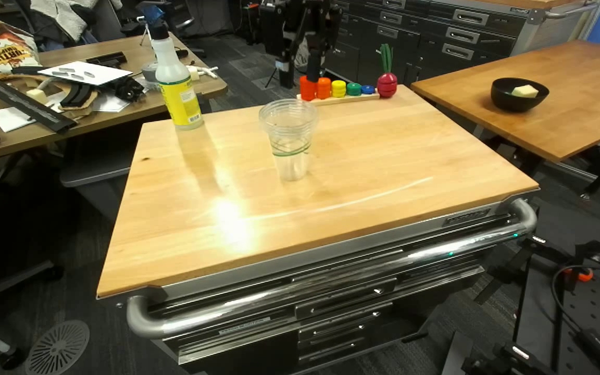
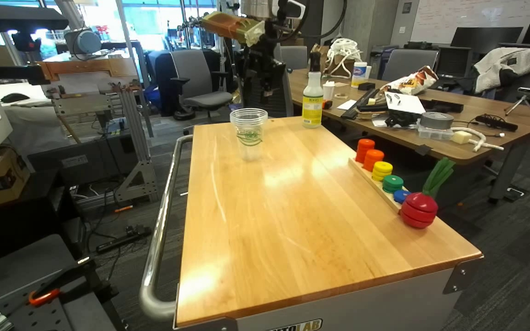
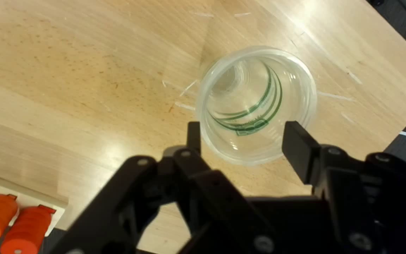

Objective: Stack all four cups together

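Observation:
The clear plastic cups stand nested in a single upright stack on the wooden cart top. The cup stack (image 1: 290, 143) shows several rims close together at its top, and a green line runs round it. It also shows in an exterior view (image 2: 249, 135) and from above in the wrist view (image 3: 248, 109). I cannot tell the exact number of cups in it. My gripper (image 3: 242, 135) is open and empty, its fingers apart in front of the cup rim in the wrist view. In both exterior views the gripper (image 1: 300, 73) (image 2: 263, 89) hangs above the table, apart from the cups.
A spray bottle (image 1: 181, 99) with a yellow label stands at a corner of the cart top (image 1: 383, 156). A rack of coloured rings (image 2: 382, 171) and a red radish-like toy (image 2: 419, 210) line one edge. A black bowl (image 1: 519, 95) sits on another table.

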You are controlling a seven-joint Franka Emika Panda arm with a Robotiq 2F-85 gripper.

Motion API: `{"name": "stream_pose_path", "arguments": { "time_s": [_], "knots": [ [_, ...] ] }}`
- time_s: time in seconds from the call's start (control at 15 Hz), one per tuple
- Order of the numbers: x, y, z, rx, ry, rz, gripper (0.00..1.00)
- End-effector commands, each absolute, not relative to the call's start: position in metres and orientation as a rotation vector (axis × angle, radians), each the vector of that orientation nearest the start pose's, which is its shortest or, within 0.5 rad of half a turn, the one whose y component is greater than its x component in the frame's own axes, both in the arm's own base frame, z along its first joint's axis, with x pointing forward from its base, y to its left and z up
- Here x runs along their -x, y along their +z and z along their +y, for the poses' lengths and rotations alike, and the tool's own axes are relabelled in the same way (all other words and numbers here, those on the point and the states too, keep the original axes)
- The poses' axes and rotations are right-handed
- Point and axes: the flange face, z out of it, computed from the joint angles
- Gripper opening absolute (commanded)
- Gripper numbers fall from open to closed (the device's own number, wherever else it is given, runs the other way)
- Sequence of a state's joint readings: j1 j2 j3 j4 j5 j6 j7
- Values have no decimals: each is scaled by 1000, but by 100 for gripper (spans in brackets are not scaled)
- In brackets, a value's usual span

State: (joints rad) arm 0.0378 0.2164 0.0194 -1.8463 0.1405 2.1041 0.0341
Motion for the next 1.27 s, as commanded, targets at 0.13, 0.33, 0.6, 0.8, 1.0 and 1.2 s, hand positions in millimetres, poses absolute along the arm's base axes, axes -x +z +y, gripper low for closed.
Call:
{"name": "stream_pose_path", "arguments": {
  "time_s": [0.13, 0.33, 0.6, 0.8, 1.0, 1.2],
  "knots": [
    [-591, 472, 25, 3038, -139, 26, 100],
    [-571, 508, 11, 3080, -116, 52, 100],
    [-528, 553, -18, 3063, -89, 149, 100],
    [-495, 576, -44, 3031, -107, 274, 100],
    [-462, 589, -61, 2986, -134, 333, 100],
    [-473, 587, -64, 3010, -122, 312, 100]
  ]
}}
